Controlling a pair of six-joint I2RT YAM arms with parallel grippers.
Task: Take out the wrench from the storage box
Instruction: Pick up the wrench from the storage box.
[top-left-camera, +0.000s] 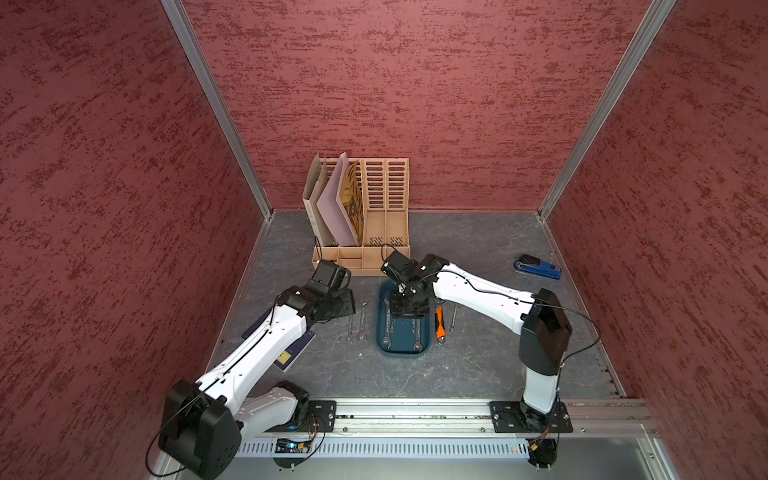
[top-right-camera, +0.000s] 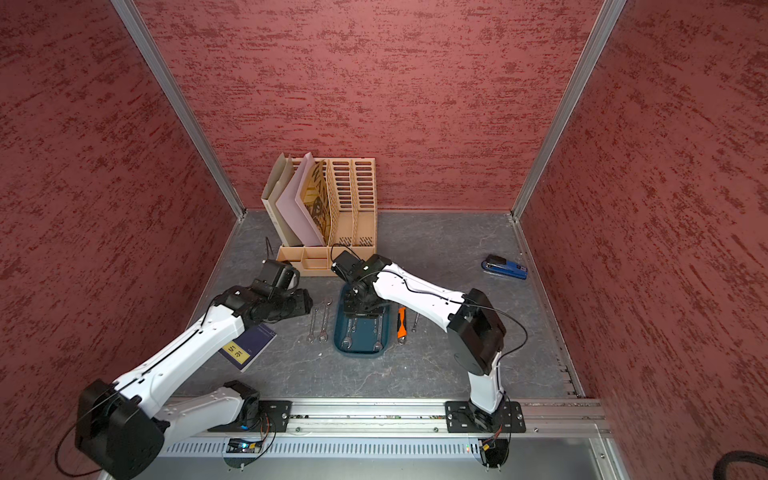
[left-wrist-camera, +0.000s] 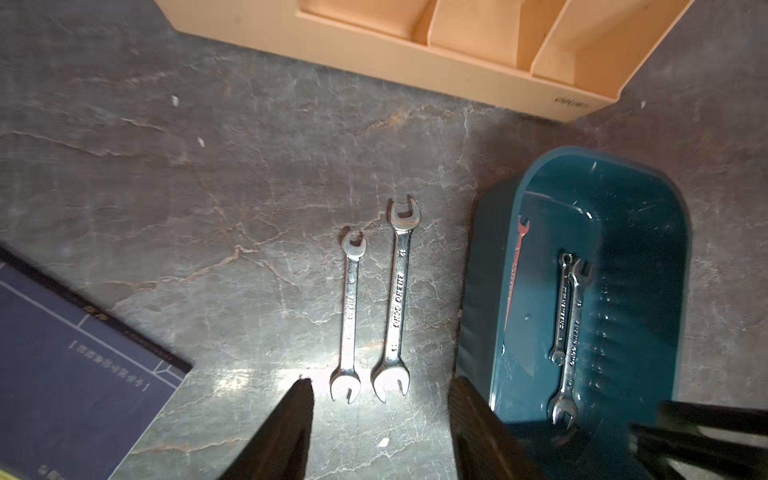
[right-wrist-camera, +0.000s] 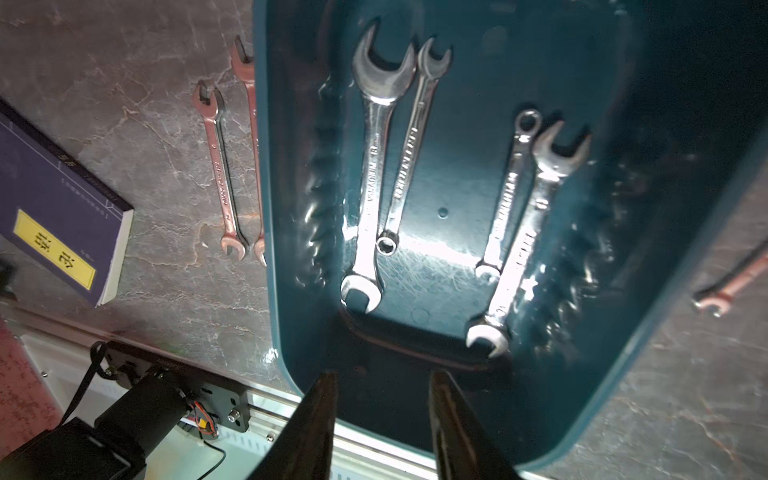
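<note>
Four chromed steel wrenches lie flat on the floor of the storage box (right-wrist-camera: 286, 174), a shallow teal plastic tray with rounded corners, a plain rim and glossy walls. A broad open-end wrench (right-wrist-camera: 371, 174) touches a slim combination wrench (right-wrist-camera: 410, 149). A short combination wrench (right-wrist-camera: 507, 195) touches a longer open-end wrench (right-wrist-camera: 525, 241). All four run along the box's length.

Two more lie side by side on the veined grey stone-look table (left-wrist-camera: 166, 187) just left of the box: a shorter loose wrench (left-wrist-camera: 350, 316) and a longer loose wrench (left-wrist-camera: 397, 303). Right of the box lie one orange-handled tool (top-left-camera: 439, 321) and one small thin wrench (top-left-camera: 453, 318).

Above the box the right gripper (right-wrist-camera: 384, 376) hangs with its dark jaws parted and nothing between them. Left of the box, the left gripper (left-wrist-camera: 380, 382) hangs over the loose pair, jaws wide apart and empty.
</note>
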